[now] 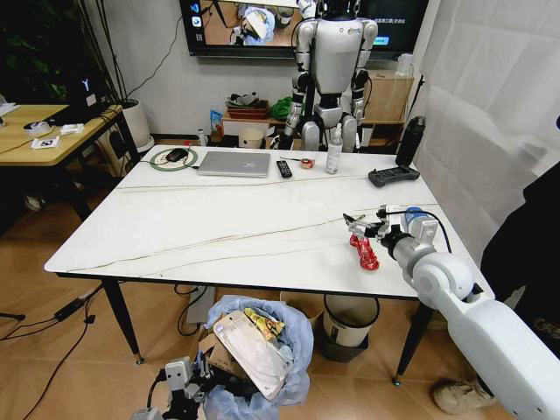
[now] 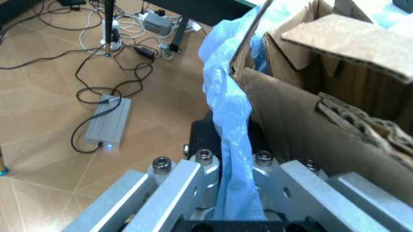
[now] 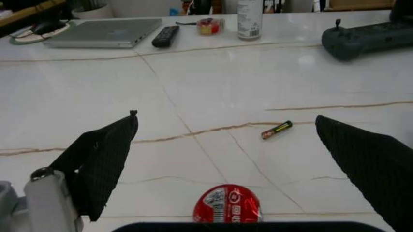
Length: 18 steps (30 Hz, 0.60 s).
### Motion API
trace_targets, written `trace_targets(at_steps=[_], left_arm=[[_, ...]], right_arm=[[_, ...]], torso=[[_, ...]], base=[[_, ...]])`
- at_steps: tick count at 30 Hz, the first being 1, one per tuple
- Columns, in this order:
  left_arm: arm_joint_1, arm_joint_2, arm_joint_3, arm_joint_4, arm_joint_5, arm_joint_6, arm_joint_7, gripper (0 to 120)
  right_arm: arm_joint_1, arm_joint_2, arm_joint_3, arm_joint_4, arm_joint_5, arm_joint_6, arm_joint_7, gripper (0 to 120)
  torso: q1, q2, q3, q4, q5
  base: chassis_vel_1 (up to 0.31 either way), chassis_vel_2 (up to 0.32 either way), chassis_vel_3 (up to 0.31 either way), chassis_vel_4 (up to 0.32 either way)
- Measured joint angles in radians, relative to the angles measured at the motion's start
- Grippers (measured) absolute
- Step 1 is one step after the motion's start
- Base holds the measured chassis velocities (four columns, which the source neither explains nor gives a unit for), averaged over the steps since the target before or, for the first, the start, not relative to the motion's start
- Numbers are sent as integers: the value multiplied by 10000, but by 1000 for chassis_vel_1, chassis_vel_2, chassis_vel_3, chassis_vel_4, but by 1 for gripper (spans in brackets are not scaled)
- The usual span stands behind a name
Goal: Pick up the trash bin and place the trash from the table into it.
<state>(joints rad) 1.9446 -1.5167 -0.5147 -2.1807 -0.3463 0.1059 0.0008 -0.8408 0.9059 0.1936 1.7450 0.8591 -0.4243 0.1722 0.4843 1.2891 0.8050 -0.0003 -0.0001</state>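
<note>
The right gripper (image 1: pixel 360 229) hovers low over the table (image 1: pixel 219 223), near its right edge and toward the front right corner, with its dark fingers (image 3: pixel 103 159) spread wide apart and nothing between them. Directly beneath it lies a red wrapper (image 1: pixel 366 254), a crumpled piece of trash resting on the white top; from the right wrist camera the same red wrapper (image 3: pixel 227 203) sits between the two open fingers but below them, not touched. A little farther in from that edge lies a small battery (image 3: pixel 277 129), on its side next to a thin brown vein in the tabletop. Along the far edge of the table stand a silver laptop (image 1: pixel 234 164), a black remote (image 1: pixel 283 168), a clear bottle (image 1: pixel 333 151) and, toward the far right corner, a dark controller (image 1: pixel 393 176). The trash bin (image 1: pixel 293 346) is held off the floor in front of the table's near edge, below the tabletop level, its blue bag puffed out and stuffed with torn cardboard (image 2: pixel 335 111), a flat clear pack and a yellow wrapper. The left gripper (image 1: pixel 185 385) is at the bin's lower left side, its metal fingers (image 2: pixel 174 188) clamped together on a fold of the blue bag (image 2: pixel 229 125). A cream round bin (image 1: pixel 350 322) stands on the floor under the table's front right part.
</note>
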Motion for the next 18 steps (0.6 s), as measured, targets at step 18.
trace_targets(at_steps=[18], left_arm=[[58, -133, 8, -6, 120, -63, 12, 0]], right_arm=[[2176, 895, -1010, -2776, -577, -815, 174, 100]], torso=[[0, 0, -1, 3, 1]], base=[[0, 0, 0, 0]])
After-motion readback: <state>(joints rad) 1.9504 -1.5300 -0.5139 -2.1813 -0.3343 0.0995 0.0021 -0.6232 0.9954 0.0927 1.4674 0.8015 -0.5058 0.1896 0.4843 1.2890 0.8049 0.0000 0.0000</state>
